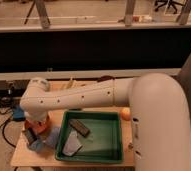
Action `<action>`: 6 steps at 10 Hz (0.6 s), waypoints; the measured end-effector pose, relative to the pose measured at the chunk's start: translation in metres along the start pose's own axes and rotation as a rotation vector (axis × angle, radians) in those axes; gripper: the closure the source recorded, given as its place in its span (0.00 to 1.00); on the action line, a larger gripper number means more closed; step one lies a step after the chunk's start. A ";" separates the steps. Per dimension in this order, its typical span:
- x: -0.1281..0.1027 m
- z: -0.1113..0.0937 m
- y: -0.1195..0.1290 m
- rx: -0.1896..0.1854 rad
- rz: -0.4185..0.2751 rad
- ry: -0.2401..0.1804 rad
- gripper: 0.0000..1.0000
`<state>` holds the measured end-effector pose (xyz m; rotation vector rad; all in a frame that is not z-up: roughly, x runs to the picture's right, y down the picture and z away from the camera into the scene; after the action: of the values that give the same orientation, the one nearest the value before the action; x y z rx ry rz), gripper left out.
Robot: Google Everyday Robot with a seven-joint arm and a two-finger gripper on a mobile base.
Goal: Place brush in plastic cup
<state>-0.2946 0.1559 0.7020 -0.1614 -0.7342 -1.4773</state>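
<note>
The arm (89, 97) wears a smooth, white, slightly glossy plastic shell. Its gripper (31, 134) hangs low at the left over the matt wooden table (24, 159). The green tray (114, 142) looks like shiny plastic.
</note>
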 end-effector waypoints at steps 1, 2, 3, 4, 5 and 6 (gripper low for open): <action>-0.001 0.005 -0.003 0.004 -0.055 -0.008 1.00; -0.002 0.008 -0.005 0.008 -0.089 -0.011 1.00; -0.003 0.014 -0.008 0.014 -0.139 -0.012 1.00; -0.003 0.017 -0.009 0.019 -0.167 -0.012 1.00; -0.004 0.020 -0.010 0.025 -0.195 -0.014 1.00; -0.006 0.024 -0.012 0.031 -0.225 -0.015 1.00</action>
<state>-0.3137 0.1719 0.7133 -0.0681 -0.8068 -1.6785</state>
